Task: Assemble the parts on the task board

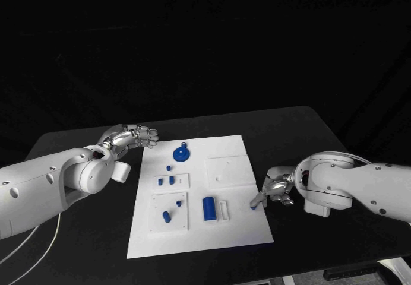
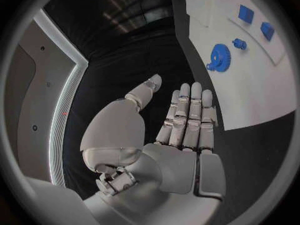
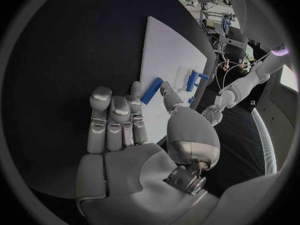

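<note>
We see the right hand (image 1: pixel 275 193) pinching a blue bar (image 3: pixel 151 90) at the task board's (image 1: pixel 231 231) right edge, while the left hand (image 1: pixel 130 139) hovers released, fingers apart.

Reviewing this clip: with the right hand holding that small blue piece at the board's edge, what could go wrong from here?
1. The right hand holds the small blue bar only at its fingers' tips, so the bar may slip or twist before placement.
2. That hand sits at the task board edge; a nudge might shift the board and disturb the blue cylinder nearby.
3. The left hand hovers open off the board, near the blue gear, so nothing steadies the board.
</note>
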Robot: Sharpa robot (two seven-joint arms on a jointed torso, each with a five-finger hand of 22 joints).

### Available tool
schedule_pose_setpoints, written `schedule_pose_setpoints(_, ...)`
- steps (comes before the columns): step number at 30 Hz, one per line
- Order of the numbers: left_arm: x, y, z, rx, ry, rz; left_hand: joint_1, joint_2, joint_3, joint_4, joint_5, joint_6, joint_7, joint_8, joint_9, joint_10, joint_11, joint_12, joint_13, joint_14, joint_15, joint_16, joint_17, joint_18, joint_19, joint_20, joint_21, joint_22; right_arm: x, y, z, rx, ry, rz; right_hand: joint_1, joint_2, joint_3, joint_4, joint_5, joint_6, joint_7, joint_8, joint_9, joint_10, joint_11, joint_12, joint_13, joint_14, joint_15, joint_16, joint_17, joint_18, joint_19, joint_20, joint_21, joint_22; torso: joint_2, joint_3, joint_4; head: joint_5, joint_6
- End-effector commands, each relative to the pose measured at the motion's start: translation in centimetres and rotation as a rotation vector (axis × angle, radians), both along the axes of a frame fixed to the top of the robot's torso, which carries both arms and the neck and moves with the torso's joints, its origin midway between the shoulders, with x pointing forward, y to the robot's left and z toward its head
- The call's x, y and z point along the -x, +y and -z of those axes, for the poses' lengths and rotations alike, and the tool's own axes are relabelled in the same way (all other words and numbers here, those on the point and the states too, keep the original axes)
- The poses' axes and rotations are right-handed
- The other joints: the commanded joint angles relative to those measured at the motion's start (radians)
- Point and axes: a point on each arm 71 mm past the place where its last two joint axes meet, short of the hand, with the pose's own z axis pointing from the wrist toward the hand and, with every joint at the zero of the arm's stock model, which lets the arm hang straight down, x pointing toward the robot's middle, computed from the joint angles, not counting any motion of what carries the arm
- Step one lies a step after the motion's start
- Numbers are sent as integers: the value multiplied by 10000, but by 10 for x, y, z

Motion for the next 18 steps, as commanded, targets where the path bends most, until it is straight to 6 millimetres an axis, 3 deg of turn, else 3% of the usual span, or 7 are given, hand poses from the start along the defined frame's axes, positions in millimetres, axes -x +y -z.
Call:
schedule_pose_setpoints(1,1,-2,-1,58,-12,183,-129,4,7,79,-67,-56,2,68,-12,-61,-6,13,-13,4,64,-56,17,163,37,64,-41,13,2,-1,9,313,-28,-20,81,35,125,5,-49,-21,29,-66,-46,86,-8,51,5,3,-43,45,9,323,62,56,46,2,-1,0,2,1,-6)
schedule_pose_setpoints(4,1,-1,-1,52,-4,169,-145,10,6,93,-67,-59,2,68,-14,-63,-4,12,-14,3,65,-64,26,163,37,65,-46,18,1,0,10,292,-80,35,1,15,476,155,-50,-2,36,-87,-59,100,-2,41,-10,16,-35,33,3,323,95,96,30,-19,3,1,1,2,-13)
schedule_pose_setpoints(7,1,-1,0,53,5,179,-151,11,5,98,-68,-60,3,68,-14,-64,-4,12,-15,4,65,-67,30,163,38,65,-48,20,0,-1,10,263,-137,77,-59,-245,1518,640,-56,18,38,-121,-76,116,16,29,-30,37,-24,16,-6,323,147,127,14,-42,5,-4,1,3,-16)
schedule_pose_setpoints(8,1,-1,0,53,9,182,-153,11,5,100,-68,-60,3,68,-14,-64,-4,11,-15,4,65,-69,32,163,38,65,-48,21,0,0,10,260,-123,50,-89,-524,2199,973,-49,27,69,-133,-78,129,4,33,-34,46,-18,7,-10,321,170,137,17,-43,3,-5,1,5,-20)
schedule_pose_setpoints(14,1,0,0,49,17,174,-202,18,0,145,-68,-67,6,68,-18,-69,-2,10,-18,3,67,-88,54,162,38,67,-62,32,1,0,10,329,-4,-113,209,-1147,4194,1407,-54,22,83,-140,-46,138,46,52,-41,86,15,0,-16,318,236,180,86,-3,-2,-5,0,21,-18)
schedule_pose_setpoints(18,1,0,0,45,17,164,-212,19,0,155,-68,-69,6,67,-19,-70,-1,10,-19,3,67,-93,61,162,38,67,-66,36,1,0,10,327,-11,-137,250,-1155,4591,1387,-21,10,99,-146,-38,140,61,60,-48,102,36,-7,-23,323,250,205,115,17,-1,-5,-8,13,-17)
